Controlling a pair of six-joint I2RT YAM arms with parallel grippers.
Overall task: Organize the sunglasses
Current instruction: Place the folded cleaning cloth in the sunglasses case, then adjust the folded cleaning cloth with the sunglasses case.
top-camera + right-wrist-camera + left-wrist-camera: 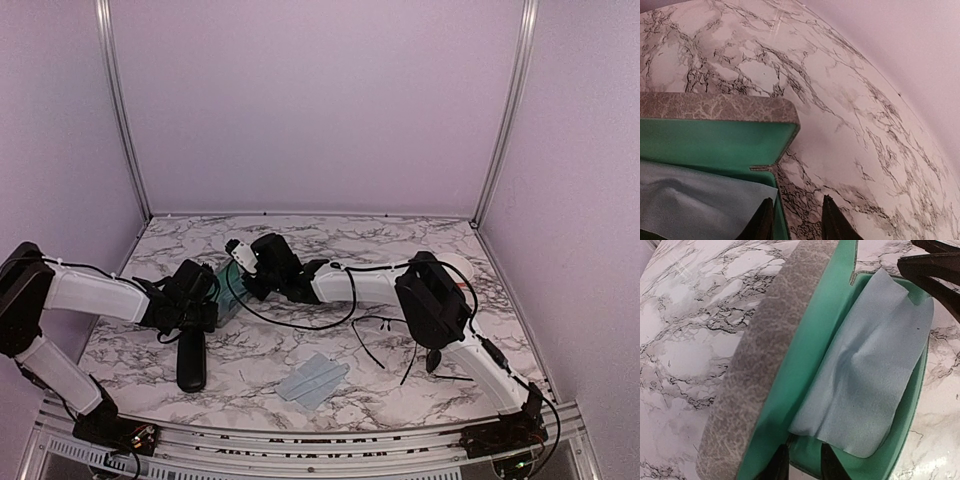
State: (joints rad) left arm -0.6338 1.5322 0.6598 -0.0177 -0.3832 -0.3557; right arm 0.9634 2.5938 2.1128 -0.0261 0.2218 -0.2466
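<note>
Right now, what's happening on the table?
The left gripper and the right gripper are both at the open grey case, which is green-lined with a blue cloth inside. Each straddles part of its rim; whether either actually grips is unclear. The sunglasses lie on the table, outside the case, toward the right.

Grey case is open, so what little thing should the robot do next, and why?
Probably back the right gripper off the grey case and head for the sunglasses: the case lies open with only a blue cloth showing inside, and the sunglasses lie outside it.
</note>
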